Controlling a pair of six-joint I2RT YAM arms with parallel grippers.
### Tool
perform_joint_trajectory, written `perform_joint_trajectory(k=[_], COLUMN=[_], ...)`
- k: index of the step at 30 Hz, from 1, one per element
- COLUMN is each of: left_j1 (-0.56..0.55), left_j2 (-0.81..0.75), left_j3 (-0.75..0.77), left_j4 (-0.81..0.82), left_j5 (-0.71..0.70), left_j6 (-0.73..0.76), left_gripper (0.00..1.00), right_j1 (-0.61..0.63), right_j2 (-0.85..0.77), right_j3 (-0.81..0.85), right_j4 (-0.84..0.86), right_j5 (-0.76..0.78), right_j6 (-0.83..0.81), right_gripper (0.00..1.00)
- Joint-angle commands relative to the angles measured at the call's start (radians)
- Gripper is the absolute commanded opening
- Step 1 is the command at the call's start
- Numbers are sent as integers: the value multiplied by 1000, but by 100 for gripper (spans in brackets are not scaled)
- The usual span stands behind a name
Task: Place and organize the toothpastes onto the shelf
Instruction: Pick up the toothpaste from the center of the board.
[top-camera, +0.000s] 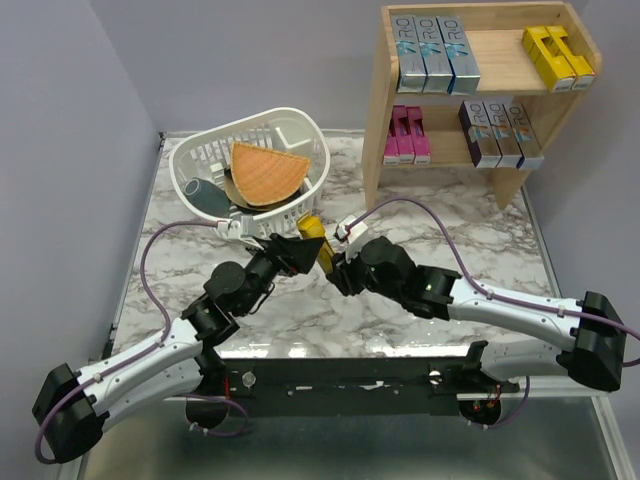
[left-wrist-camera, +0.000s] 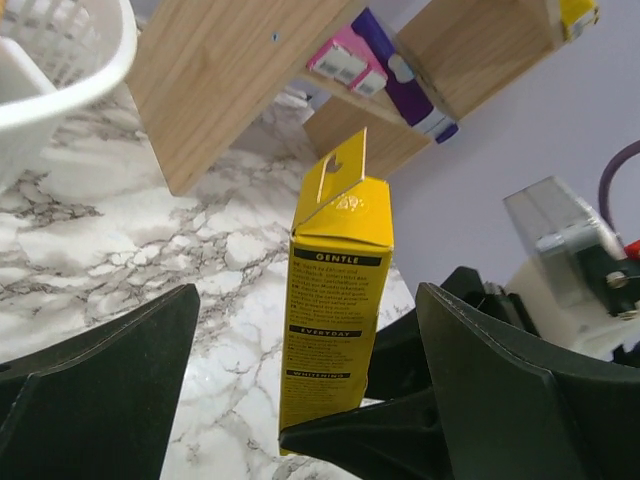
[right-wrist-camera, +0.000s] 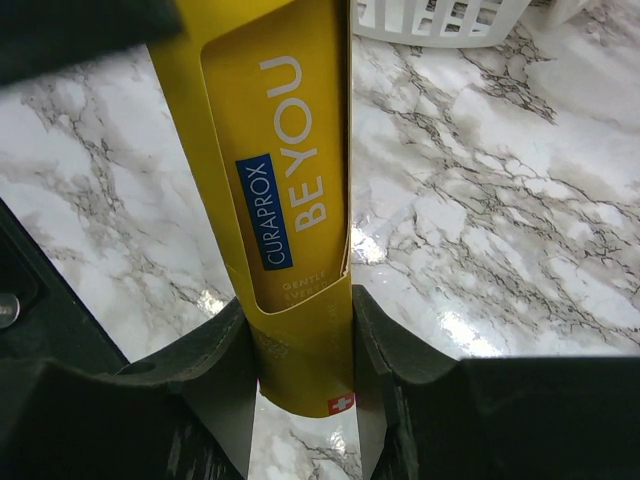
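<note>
Centre of the top view, just below the white slotted plastic basket (top-camera: 200, 150): one slim yellow glossy toothpaste carton (top-camera: 316, 240) stands upright off the grey-veined marble table (top-camera: 450, 220), between both arms.

R gripper (right-wrist-camera: 300, 340) is clenched on the carton's lower end. In the R wrist view both fingers press its narrow sides and the front print faces the cam. L gripper (left-wrist-camera: 300, 330) is released: its fingers stand wide apart on either side of the carton, w/ a clear gap each side, so prob. all the weight sits w/ the R one.

Why this way, my read: it looks like a handover. The L arm is nearer the basket; the R arm is nearer the light wooden two-tier shelf (top-camera: 377, 120) at upper right of frame, so it suits the final reach. Gripping low leaves the hang-tab end free to go in first.

Shelf sorted by colour:
- Top tier: blue-silver cartons (top-camera: 437, 52) left, yellow cartons (top-camera: 558, 55) right.
- Bottom tier: pink cartons (top-camera: 407, 135) left, purple-silver cartons (top-camera: 500, 132) right.

The held carton likely belongs w/ the yellows, upper right. The basket holds an orange wedge (top-camera: 268, 172) and grey bits, not task items.
</note>
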Motion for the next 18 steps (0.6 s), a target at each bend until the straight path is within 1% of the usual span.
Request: perform_joint_trajectory(k=[1,3,6,7,9,10,12,13,16,18], left_j1=[-51,-64,-69,-69,-69,-69,-69,-69,-69,-69], left_j2=[110,150,178,181,184,184,183,183,186,190], left_j3=[35,47,48,46,47,47,46,46,52,57], left_j4=[106,121,141,146,135,129,123,121,118,115], left_j5=[-31,-48,-76,-85,-119,-127,-139,-143,-142,-139], left_j6=[0,-4,-43,-58,-116,-139,-192,-202,-251,-277], left_gripper=[99,99,91,83,76,67,60,54,45,43], right_j1=[-3,-3,-3,-3,-3,-3,-3,-3,-3,-3], right_j2=[-21,-26,-44,-62,-81,-88,-108,-113,-136,-159], right_j3=[34,26,-9,-24,-78,-90,-118,-141,-176,-219], right_j4=[22,33,74,91,166,188,240,257,321,386], right_j5=[-26,-27,-27,-26,-26,-24,-22,-22,-22,-24], right_j6=[19,19,14,12,9,8,3,-3,-11,-21], right_gripper=[38,38,38,38,38,38,38,38,40,43])
